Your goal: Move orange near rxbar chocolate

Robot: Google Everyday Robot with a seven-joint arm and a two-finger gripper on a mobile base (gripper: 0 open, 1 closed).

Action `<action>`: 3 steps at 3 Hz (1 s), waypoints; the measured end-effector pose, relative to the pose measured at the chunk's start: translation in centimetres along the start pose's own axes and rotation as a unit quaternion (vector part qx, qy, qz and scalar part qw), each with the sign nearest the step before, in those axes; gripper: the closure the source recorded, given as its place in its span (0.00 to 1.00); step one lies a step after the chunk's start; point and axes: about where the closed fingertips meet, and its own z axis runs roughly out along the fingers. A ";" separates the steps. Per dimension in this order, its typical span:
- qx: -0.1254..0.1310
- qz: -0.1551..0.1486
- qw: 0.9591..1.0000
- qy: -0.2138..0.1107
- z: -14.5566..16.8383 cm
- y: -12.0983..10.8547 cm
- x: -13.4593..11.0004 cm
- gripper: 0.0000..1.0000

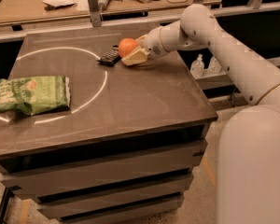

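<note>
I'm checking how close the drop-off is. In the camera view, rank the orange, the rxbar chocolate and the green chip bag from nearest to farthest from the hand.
1. orange: right at the hand, on the far side of the table.
2. rxbar chocolate: lying just to the picture's left of the hand.
3. green chip bag: at the table's left edge, clearly farthest.

gripper (132, 53): at the tabletop's (144, 97) far side, jaws opening, right by the orange (127, 46)
rxbar chocolate (109, 56): print too small to read; right end possibly under the orange
chip bag (30, 94): left end cut off by the edge
</note>
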 end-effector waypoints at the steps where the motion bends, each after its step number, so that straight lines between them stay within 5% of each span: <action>1: 0.000 0.002 1.000 0.004 0.1 0.0 -0.1 0.60; 3: 0.002 0.006 1.000 0.010 0.2 0.0 -0.3 0.13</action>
